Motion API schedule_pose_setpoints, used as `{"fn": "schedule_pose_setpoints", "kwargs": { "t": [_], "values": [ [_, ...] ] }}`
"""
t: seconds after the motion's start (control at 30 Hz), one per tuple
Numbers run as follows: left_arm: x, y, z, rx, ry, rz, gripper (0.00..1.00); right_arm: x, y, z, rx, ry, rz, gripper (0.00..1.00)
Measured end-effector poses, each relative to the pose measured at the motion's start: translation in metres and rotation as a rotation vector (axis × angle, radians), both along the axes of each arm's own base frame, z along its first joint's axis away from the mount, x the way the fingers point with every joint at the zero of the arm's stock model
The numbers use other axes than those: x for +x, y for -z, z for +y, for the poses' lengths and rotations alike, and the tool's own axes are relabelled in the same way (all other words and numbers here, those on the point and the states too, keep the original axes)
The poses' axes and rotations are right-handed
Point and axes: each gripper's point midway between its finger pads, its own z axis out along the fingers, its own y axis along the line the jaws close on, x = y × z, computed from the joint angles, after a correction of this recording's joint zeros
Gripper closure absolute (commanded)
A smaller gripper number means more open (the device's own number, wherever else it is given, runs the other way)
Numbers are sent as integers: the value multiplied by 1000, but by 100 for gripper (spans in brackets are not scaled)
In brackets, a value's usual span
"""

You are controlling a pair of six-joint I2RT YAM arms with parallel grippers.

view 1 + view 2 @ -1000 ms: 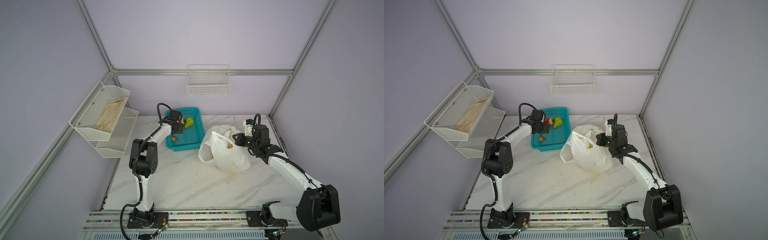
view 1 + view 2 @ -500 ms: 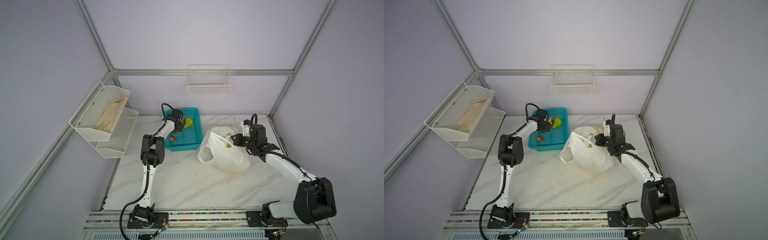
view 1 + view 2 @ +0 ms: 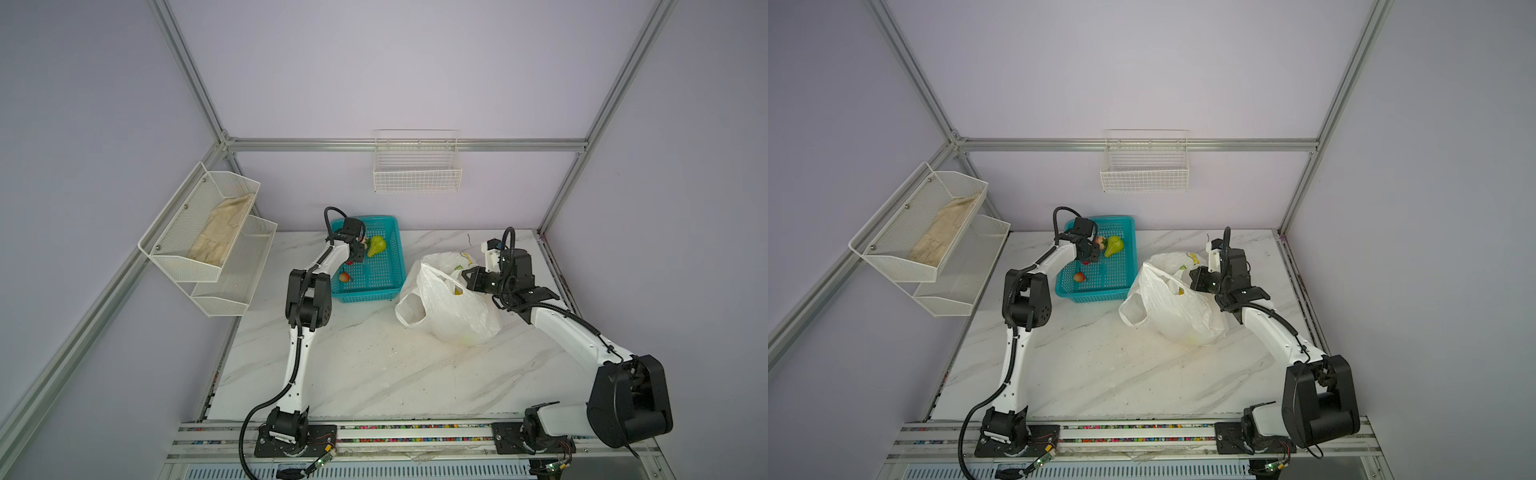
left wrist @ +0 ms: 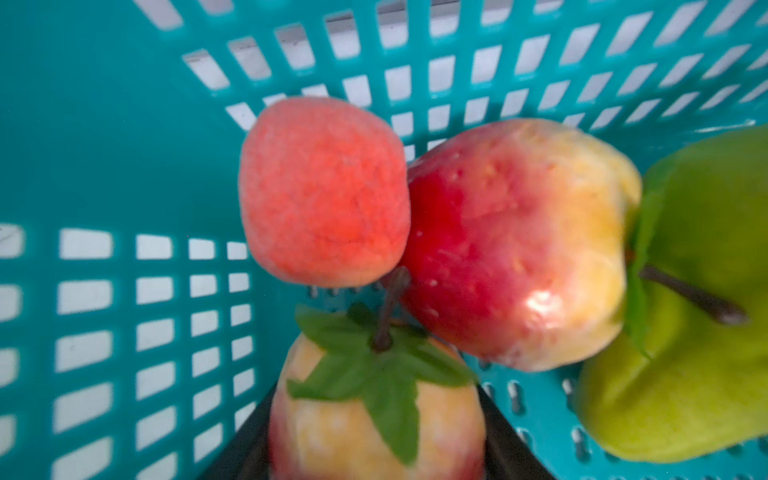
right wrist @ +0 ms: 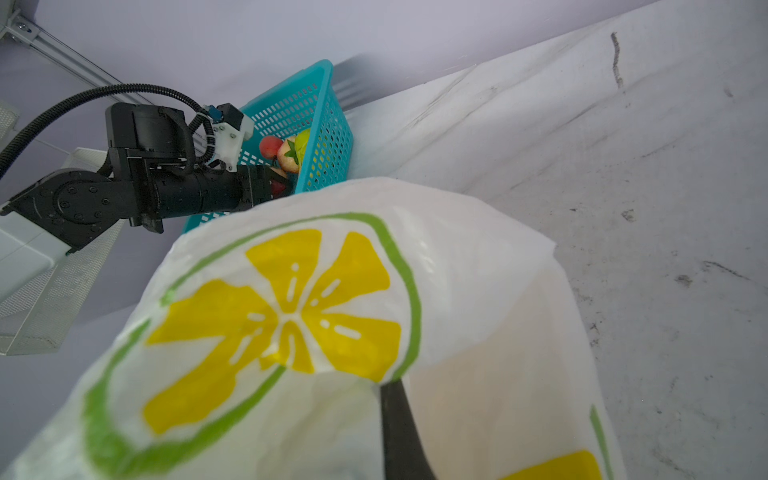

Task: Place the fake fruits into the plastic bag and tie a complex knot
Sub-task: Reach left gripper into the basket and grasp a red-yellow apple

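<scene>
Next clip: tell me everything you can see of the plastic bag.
The plastic bag is thin, translucent white film printed with yellow lemon slices ringed in green. It slumps on the marble table beside the teal basket, mouth open and untied, one handle loop drooping toward the basket. The right gripper is shut on its rim, holding that edge up. A yellow-orange patch shows in the mouth, fruit or print I cannot tell.
</scene>
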Motion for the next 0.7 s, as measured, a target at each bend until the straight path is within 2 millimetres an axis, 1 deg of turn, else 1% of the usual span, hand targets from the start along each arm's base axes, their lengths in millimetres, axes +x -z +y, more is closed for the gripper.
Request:
{"fn": "schedule_pose_setpoints", "kwargs": {
  "t": [0.13, 0.2, 0.23, 0.33, 0.43, 0.53, 0.6, 0.7],
  "values": [
    [0, 0, -1, -17, 6, 1, 56, 0, 0, 0, -1, 1, 0, 95],
    [0, -4, -5, -37, 16, 0, 57, 0, 0, 0, -1, 1, 0, 95],
    [0, -6, -6, -45, 19, -3, 57, 0, 0, 0, -1, 2, 0, 95],
    [-5, -22, -12, -85, 39, -16, 59, 0, 0, 0, -2, 2, -1, 95],
    [-17, -53, -15, -135, 36, -46, 60, 0, 0, 0, -1, 3, -1, 95],
    [-36, -96, -17, -187, 23, -105, 61, 0, 0, 0, -1, 3, -1, 95],
    [-55, -125, -18, -219, 17, -155, 61, 1, -1, 0, 0, 2, -4, 95],
    [-90, -161, -25, -272, 24, -219, 61, 1, -1, 0, 3, 1, -6, 95]
  ]
}}
